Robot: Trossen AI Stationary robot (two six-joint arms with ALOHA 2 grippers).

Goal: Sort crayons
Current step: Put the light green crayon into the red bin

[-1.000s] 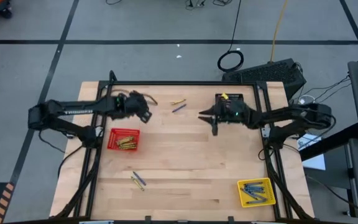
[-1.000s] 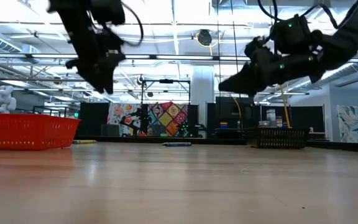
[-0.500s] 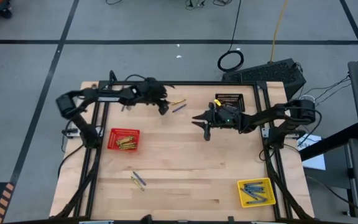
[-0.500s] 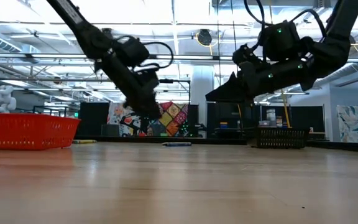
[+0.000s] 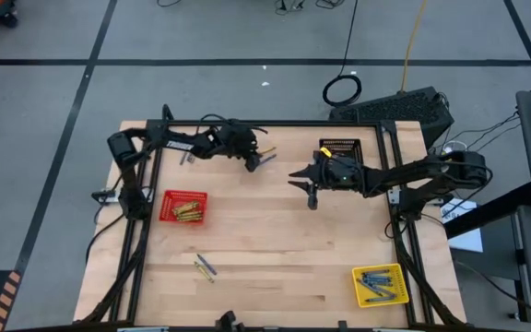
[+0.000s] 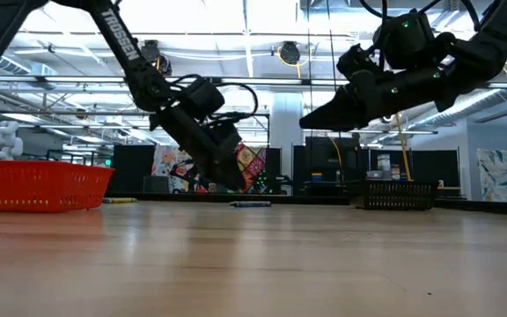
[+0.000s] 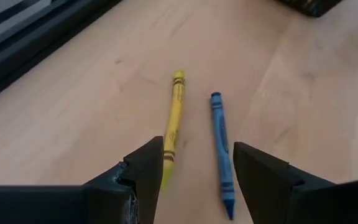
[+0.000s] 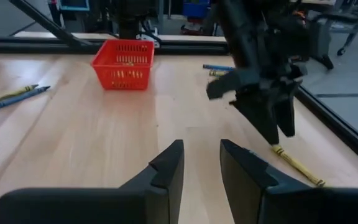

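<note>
High view: the left claw (image 5: 253,162) hovers at upper centre of the counter (image 5: 275,249), over a yellow crayon (image 5: 265,150) and blue crayon (image 5: 266,160). The right claw (image 5: 307,187) waits at centre right.

Low view: the left claw (image 6: 227,180) hangs low; the right claw (image 6: 317,118) sits high.

Left wrist view: fingers spread, empty, astride both crayons. The yellow crayon (image 7: 174,118) and blue crayon (image 7: 222,146) are thin paper-wrapped sticks, just beside each other. Advice: centre on one stick before clenching.

Right wrist view: fingers (image 8: 166,163) partly parted, empty.
</note>
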